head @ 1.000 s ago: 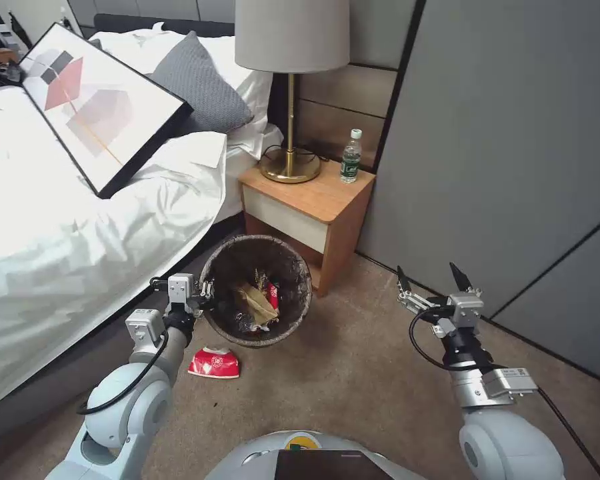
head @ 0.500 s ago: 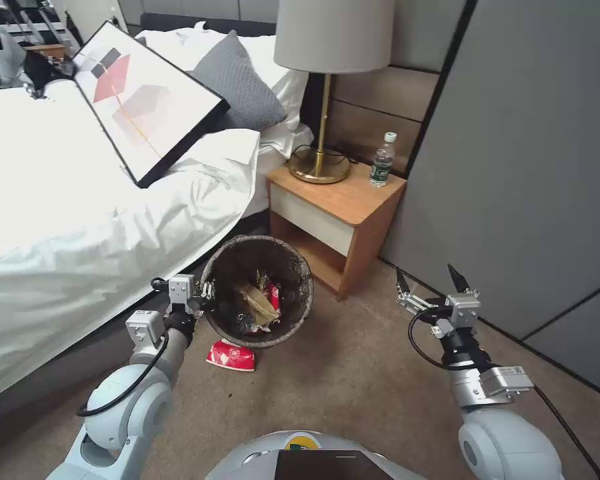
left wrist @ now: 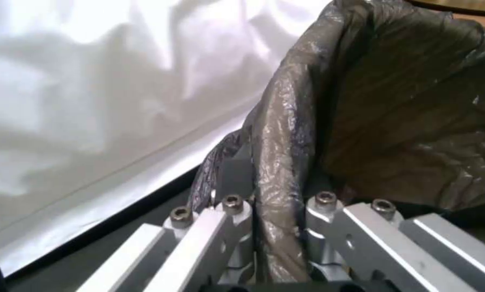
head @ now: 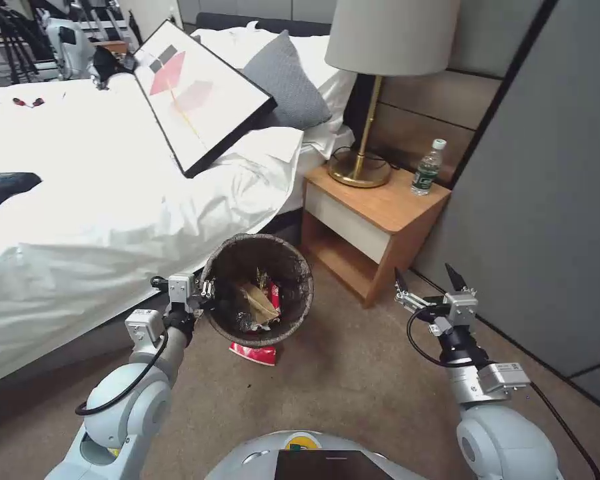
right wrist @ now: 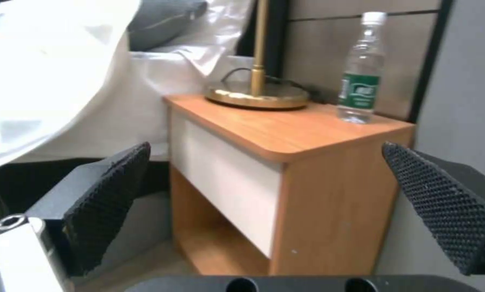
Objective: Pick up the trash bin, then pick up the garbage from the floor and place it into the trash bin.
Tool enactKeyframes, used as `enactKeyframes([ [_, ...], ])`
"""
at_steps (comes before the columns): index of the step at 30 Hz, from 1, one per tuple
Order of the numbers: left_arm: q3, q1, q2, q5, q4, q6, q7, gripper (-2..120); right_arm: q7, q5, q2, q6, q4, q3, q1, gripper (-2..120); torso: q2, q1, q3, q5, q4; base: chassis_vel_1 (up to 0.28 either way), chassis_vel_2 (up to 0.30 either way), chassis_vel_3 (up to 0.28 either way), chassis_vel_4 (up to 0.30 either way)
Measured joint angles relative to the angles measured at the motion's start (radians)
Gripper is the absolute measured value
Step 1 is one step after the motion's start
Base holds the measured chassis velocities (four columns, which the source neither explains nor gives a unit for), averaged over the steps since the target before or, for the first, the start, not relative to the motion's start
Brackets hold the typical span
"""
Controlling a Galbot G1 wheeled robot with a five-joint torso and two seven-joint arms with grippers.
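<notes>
The trash bin (head: 248,256), round and lined with a dark bag, hangs above the floor (head: 360,380) beside the bed. My left gripper (head: 205,292) is shut on its bag-covered rim; the left wrist view shows the left gripper (left wrist: 269,205) pinching the bag-lined rim of the trash bin (left wrist: 394,121). Inside lie crumpled wrappers and a red packet (head: 258,303). A red snack packet of garbage (head: 255,354) lies on the carpet, partly hidden under the bin. My right gripper (head: 428,283) is open in the air at the right, and in its own view the right gripper (right wrist: 274,202) faces the nightstand.
A white bed (head: 113,200) with a framed picture (head: 200,93) fills the left. A wooden nightstand (head: 373,220) carries a brass lamp (head: 363,170) and a green-labelled bottle (head: 427,168). Grey wall panels (head: 547,200) close the right; open carpet lies between my arms.
The whole view has swung left, so bed, nightstand and the red packet sit further right in the picture. The bin stays held in my left gripper; the right arm holds its pose.
</notes>
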Motion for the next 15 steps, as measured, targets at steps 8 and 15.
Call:
enactKeyframes([
  [8,-0.003,0.001,0.000,0.000,0.000,0.000,0.001,7,0.005,0.011,-0.001,-0.006,0.000,0.000,0.002,100,0.000,0.000,0.000,0.0000,0.0000,0.060,0.074,0.065,0.066],
  [15,-0.004,0.003,-0.002,0.000,-0.002,-0.001,0.001,7,0.008,0.013,-0.006,-0.008,0.001,-0.003,0.005,100,0.000,0.000,0.000,0.0000,0.0000,0.069,0.063,0.065,0.073],
])
